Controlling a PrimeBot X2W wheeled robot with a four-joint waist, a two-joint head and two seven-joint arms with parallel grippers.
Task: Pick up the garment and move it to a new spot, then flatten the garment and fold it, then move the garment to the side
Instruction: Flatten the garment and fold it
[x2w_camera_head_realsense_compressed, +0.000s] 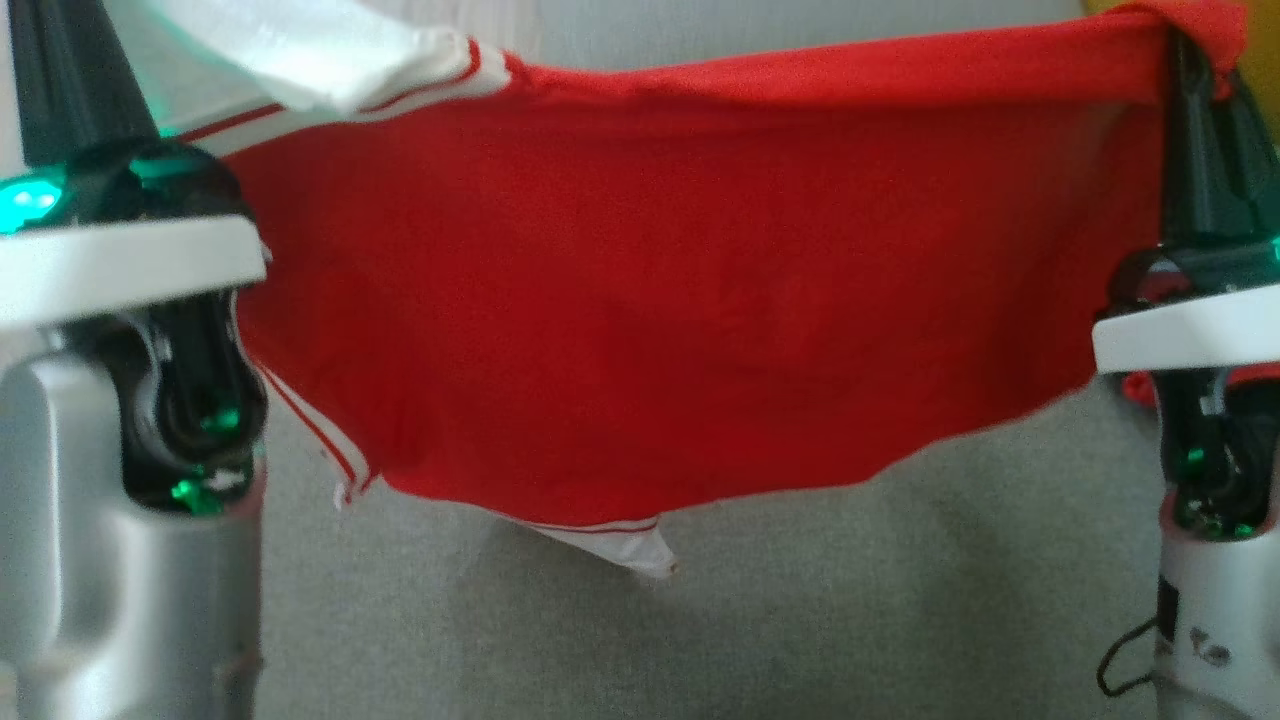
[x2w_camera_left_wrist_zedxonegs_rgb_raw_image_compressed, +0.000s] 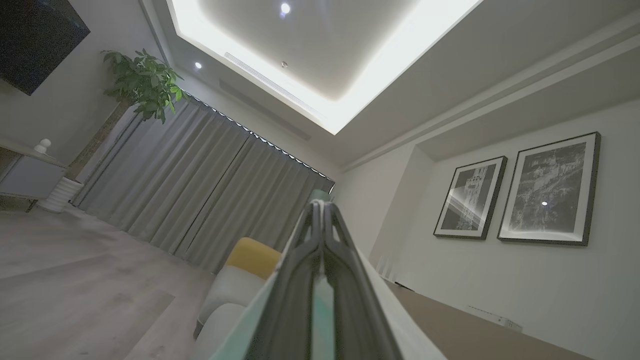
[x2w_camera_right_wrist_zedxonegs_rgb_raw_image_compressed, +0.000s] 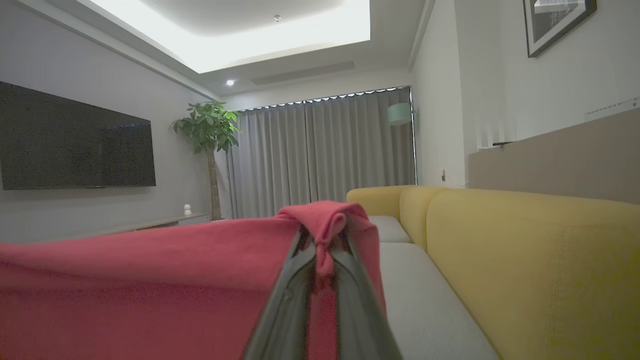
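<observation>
We hold the red garment (x2w_camera_head_realsense_compressed: 680, 300) stretched across the middle of the head view, above the grey sofa (x2w_camera_head_realsense_compressed: 800, 620); left hand (x2w_camera_left_wrist_zedxonegs_rgb_raw_image_compressed: 320, 215) clamps its white-trimmed corner at upper left, right hand (x2w_camera_right_wrist_zedxonegs_rgb_raw_image_compressed: 322, 250) clamps its red corner at upper right

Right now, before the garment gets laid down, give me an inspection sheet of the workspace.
Surface: grey fabric surface lying below the hanging cloth.
Job's things: red garment with white striped trim, held aloft and stretched between both grippers.
Clutter: nothing seen.
Grippers: left gripper shut on the pale edge; right gripper shut on a red corner.
Cables: black cable loop beside the right forearm.
Surroundings: yellow sofa, grey curtains, potted plant, wall television.
</observation>
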